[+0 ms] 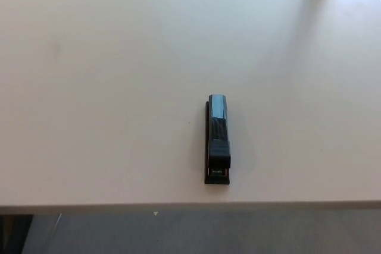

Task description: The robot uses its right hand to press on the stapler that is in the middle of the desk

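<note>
Waiting on approach: stapler [218, 138] untouched on worktop [107, 87]; no robot hand visible, state unknown; right must reach in.

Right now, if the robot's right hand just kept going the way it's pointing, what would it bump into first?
That can't be told: neither hand shows in the head view. Only the black stapler lies alone on the white desk, near its front edge.

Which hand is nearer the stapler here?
Neither can be judged: no hand shows in the head view. The stapler lies alone on the desk, near its front edge.
</note>
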